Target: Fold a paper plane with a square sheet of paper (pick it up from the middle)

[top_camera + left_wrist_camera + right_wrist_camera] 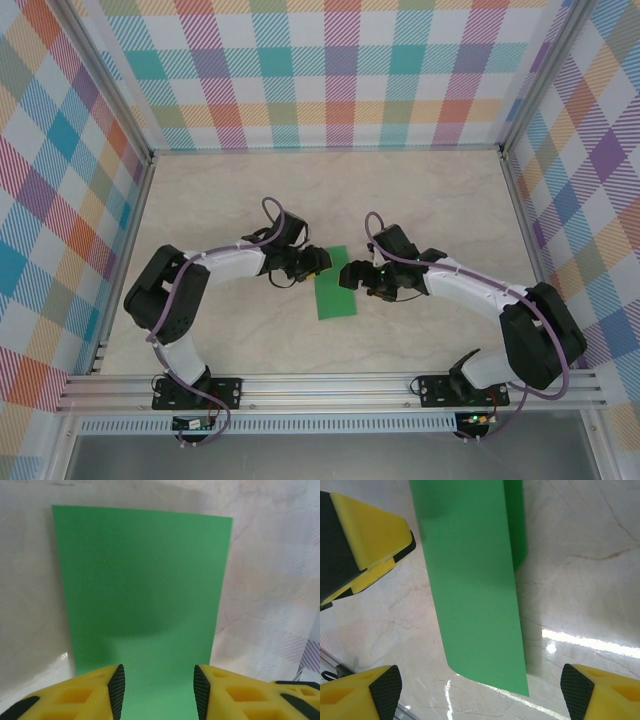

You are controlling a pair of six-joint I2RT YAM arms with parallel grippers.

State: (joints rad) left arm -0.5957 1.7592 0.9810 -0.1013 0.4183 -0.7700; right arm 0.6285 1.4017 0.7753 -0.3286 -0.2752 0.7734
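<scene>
Green paper [335, 283] lies flat just ahead of the left pincer [156, 685], jaws half apart, maybe to pin it, while the right pincer [480, 682] sits wide apart, empty.

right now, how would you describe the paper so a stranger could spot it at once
Find the pale marble-look table walled by plaid panels. Near its middle, between the left arm and right arm, lies the square sheet of paper, folded into a narrow rectangle. It is the only bright-green thing there.
</scene>
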